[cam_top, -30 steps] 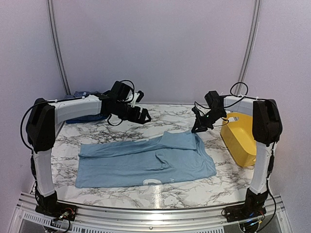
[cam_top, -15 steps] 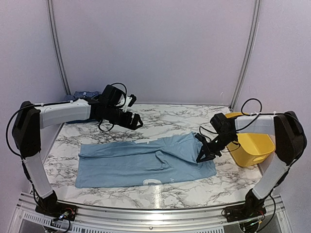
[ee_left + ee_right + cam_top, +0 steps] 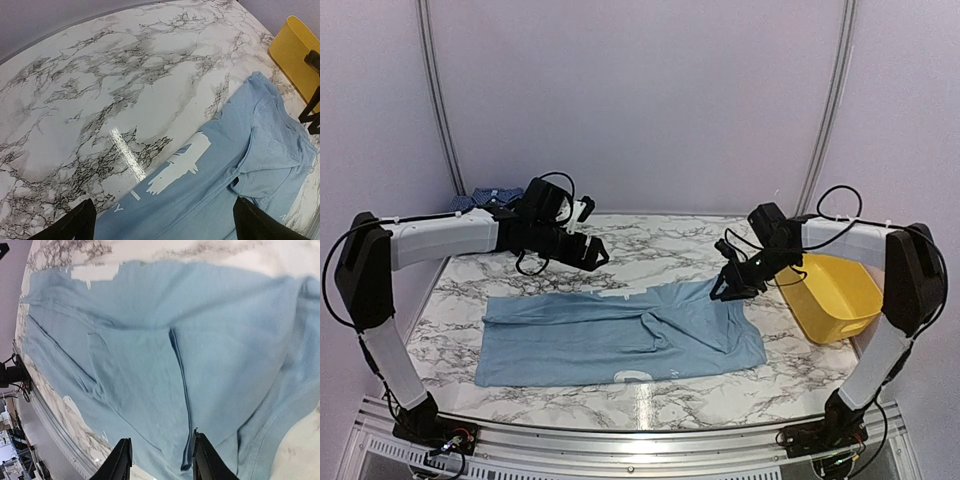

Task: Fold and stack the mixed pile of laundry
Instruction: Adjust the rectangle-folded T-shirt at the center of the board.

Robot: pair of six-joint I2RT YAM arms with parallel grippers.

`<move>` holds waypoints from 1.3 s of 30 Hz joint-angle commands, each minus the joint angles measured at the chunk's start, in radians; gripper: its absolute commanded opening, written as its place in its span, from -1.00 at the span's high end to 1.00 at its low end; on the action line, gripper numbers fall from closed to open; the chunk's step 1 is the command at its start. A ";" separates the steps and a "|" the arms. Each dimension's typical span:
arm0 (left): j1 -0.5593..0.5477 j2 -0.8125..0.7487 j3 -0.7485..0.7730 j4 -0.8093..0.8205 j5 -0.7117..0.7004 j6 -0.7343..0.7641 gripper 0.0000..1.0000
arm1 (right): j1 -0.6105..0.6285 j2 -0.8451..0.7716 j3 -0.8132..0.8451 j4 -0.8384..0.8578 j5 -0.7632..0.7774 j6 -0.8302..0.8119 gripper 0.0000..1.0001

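Right end effector (image 3: pixel 725 290) shifted, jaws parted | soft light-blue T-shirt (image 3: pixel 620 335) flat, creased

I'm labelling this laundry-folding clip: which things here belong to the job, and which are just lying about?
Job:
light-blue T-shirt, spread flat
navy checked garment, back left

Lying about:
yellow tub, far right

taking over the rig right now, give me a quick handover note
Left claw: open, empty, over the far side of the marble table.
Right claw: open, empty, above the right edge of the printed light-blue T-shirt, which lies spread mid-table with some creases.
Navy checked garment: bunched at the far-left corner, behind the left arm.
Done: T-shirt laid out. Left: fold it, fold the rest, stack.
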 commanded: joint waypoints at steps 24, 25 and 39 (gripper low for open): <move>0.054 -0.060 -0.042 0.000 -0.037 0.057 -0.98 | 0.087 0.406 0.325 0.036 -0.159 -0.086 0.47; 0.057 -0.064 -0.046 -0.002 -0.047 0.065 -0.98 | 0.091 0.406 0.325 0.029 -0.170 -0.095 0.56; 0.109 -0.161 -0.134 -0.006 -0.073 0.086 -0.98 | 0.254 0.295 0.266 -0.001 -0.207 -0.046 1.00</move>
